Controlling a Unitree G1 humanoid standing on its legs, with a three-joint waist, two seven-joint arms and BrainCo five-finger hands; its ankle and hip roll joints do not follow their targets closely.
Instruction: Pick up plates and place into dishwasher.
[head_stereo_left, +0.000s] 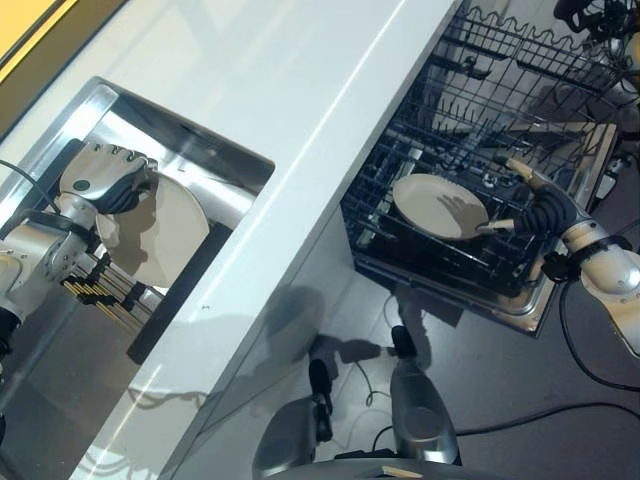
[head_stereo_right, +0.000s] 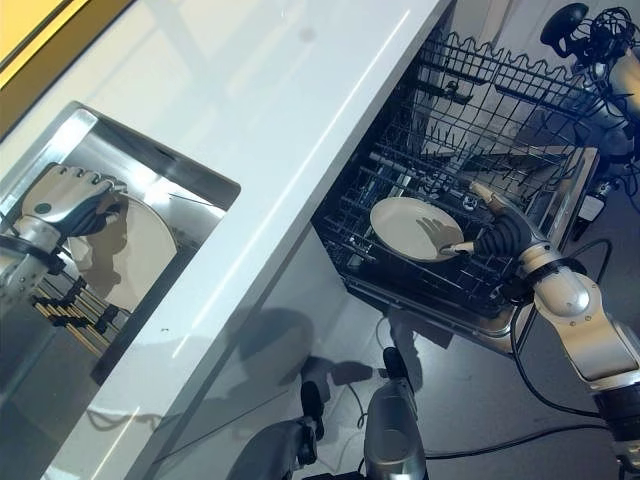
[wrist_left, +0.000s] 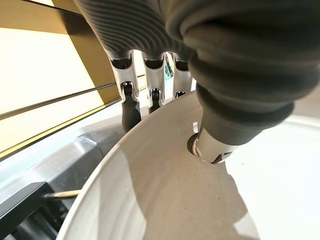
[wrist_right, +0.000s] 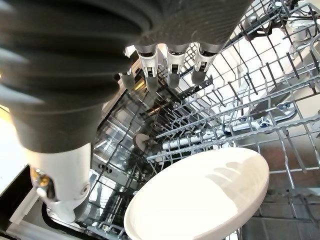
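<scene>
Two plates, one (head_stereo_left: 170, 235) in the sink (head_stereo_left: 120, 110) half hiding behind the left hand (head_stereo_left: 105, 178) pinching its rim, another (head_stereo_right: 415, 228) lying in the rack (head_stereo_right: 480, 130), right hand (head_stereo_right: 497, 232) hovering spread beside it, white table (head_stereo_left: 300, 120) running between.

white plate (wrist_right: 200, 200) lies tilted in dishwasher rack (wrist_right: 240, 115).

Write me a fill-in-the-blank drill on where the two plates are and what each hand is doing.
1. The left hand grips a plate that stands in the ____.
2. The other plate lies in the dishwasher's ____.
3. The right hand beside that plate is ____, holding nothing.
4. Between sink and dishwasher runs a white ____.

Missing words: sink; rack; open; counter
</scene>
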